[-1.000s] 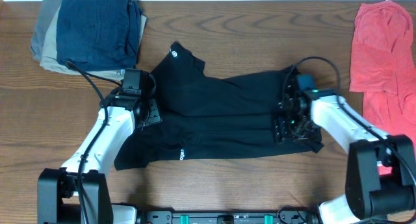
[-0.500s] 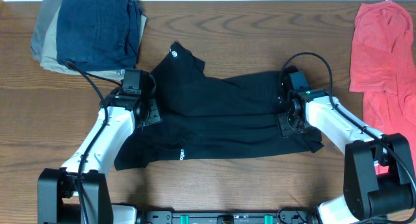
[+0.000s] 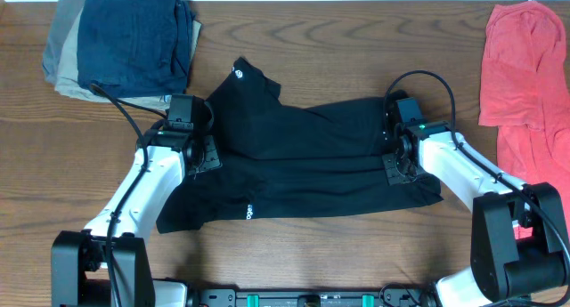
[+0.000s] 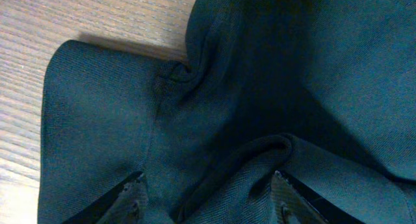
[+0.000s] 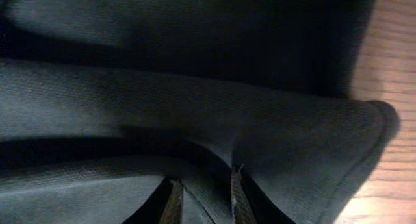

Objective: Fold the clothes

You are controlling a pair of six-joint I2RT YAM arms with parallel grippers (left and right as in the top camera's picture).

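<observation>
The clothes (image 3: 294,165), a long black garment with small white logo marks, lie spread across the middle of the table. My left gripper (image 3: 203,156) hovers over their left part. In the left wrist view that gripper (image 4: 209,184) stands open, its fingers wide apart and held above the black cloth (image 4: 260,87), with a raised fold between them. My right gripper (image 3: 392,165) sits on the garment's right end. In the right wrist view its fingers (image 5: 235,185) stand close together, and the gripper (image 5: 205,182) is still slightly open around a narrow ridge of the fabric (image 5: 195,100).
A folded stack of navy-blue and khaki garments (image 3: 125,40) lies at the back left. A red-pink shirt (image 3: 525,76) lies at the right edge. Bare wooden table (image 3: 338,40) shows behind the black garment and beside it (image 5: 390,68).
My right gripper shifted slightly left and back over the garment's right end, and its fingers closed in on a fold. The left arm has not moved.
</observation>
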